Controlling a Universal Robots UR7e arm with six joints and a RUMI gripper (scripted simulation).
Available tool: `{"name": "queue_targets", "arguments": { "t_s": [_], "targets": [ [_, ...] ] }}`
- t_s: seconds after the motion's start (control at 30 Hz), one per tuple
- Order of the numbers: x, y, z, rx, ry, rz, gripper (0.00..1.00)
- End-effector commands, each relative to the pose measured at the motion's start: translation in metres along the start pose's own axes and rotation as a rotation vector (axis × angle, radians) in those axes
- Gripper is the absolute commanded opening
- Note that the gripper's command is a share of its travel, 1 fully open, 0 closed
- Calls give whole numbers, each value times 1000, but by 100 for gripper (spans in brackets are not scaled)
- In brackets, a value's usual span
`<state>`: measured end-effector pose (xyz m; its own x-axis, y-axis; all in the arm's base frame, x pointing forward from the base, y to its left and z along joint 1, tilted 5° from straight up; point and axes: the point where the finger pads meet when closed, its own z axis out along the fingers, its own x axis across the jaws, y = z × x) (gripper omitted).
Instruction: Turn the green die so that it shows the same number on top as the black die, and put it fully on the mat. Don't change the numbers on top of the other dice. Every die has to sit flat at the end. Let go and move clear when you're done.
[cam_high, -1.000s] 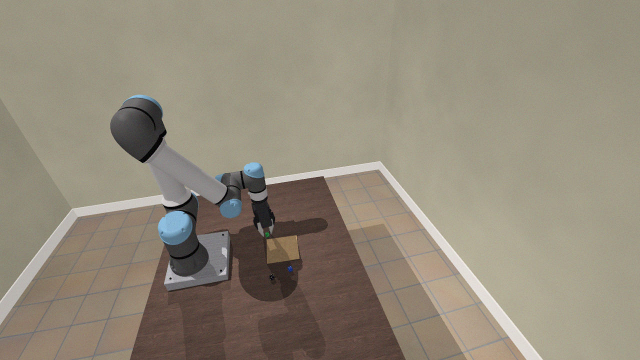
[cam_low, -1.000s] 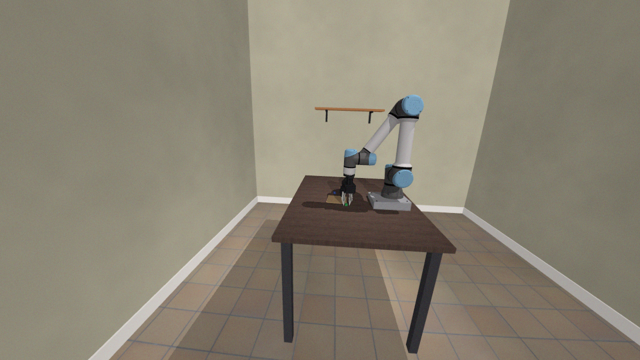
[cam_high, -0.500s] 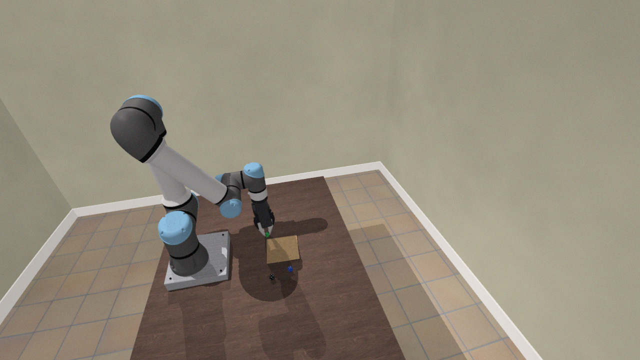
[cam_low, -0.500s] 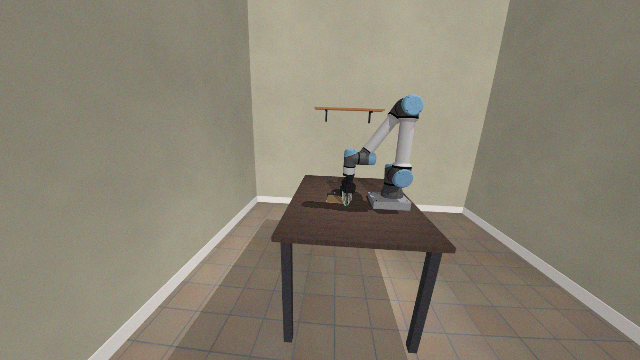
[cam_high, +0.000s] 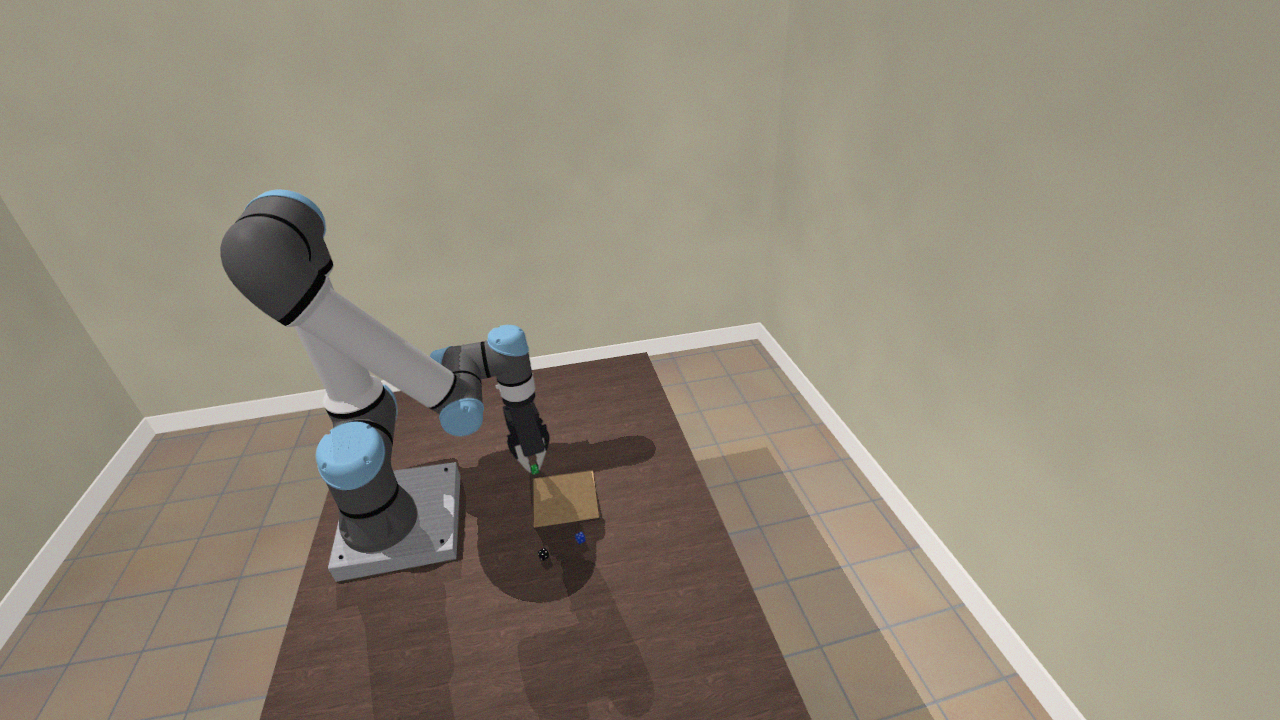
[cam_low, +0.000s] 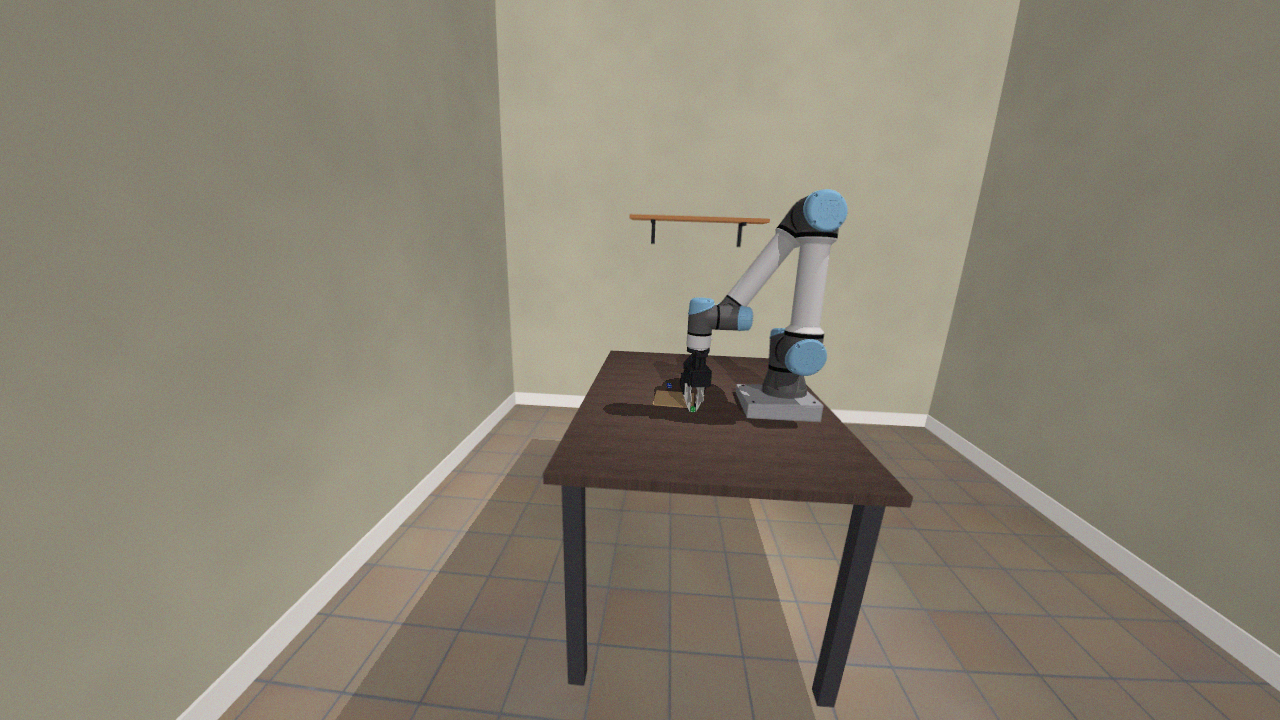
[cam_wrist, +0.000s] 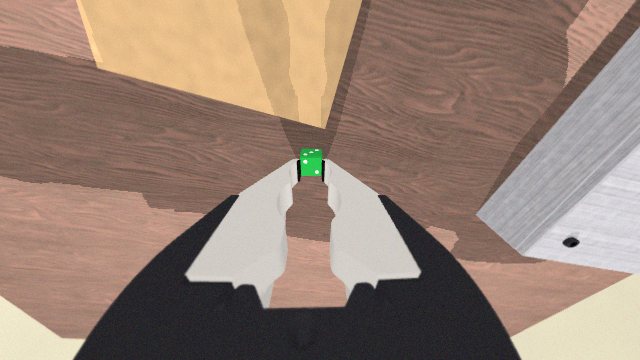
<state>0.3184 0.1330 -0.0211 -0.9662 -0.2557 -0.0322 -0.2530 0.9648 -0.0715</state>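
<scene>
My gripper (cam_wrist: 311, 161) (cam_high: 532, 466) (cam_low: 693, 405) is shut on the small green die (cam_wrist: 311, 163) (cam_high: 534, 469) (cam_low: 693, 408), pinched between the two fingertips just above the wooden table. The die is just off the near corner of the tan mat (cam_wrist: 190, 55) (cam_high: 565, 498) (cam_low: 664, 399). Its faces toward the wrist camera show white pips. The black die (cam_high: 543, 554) and the blue die (cam_high: 580, 537) lie on the table beyond the mat's far edge, both off the mat. Their top numbers are too small to read.
The arm's grey base plate (cam_wrist: 575, 190) (cam_high: 398, 532) (cam_low: 778, 407) sits close to the gripper's side. The dark wooden table (cam_high: 626, 608) (cam_low: 716, 456) stretches away past the dice. A wall shelf (cam_low: 698, 218) hangs behind the arm.
</scene>
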Motion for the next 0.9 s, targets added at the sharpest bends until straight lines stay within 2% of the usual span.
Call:
{"name": "queue_targets", "arguments": {
  "t_s": [0.0, 0.47, 0.63, 0.87],
  "targets": [
    [0, 0, 0, 0, -1, 0, 0],
    [0, 0, -7, 0, -1, 0, 0],
    [0, 0, -24, 0, -1, 0, 0],
    [0, 0, -60, 0, -1, 0, 0]
  ]
}}
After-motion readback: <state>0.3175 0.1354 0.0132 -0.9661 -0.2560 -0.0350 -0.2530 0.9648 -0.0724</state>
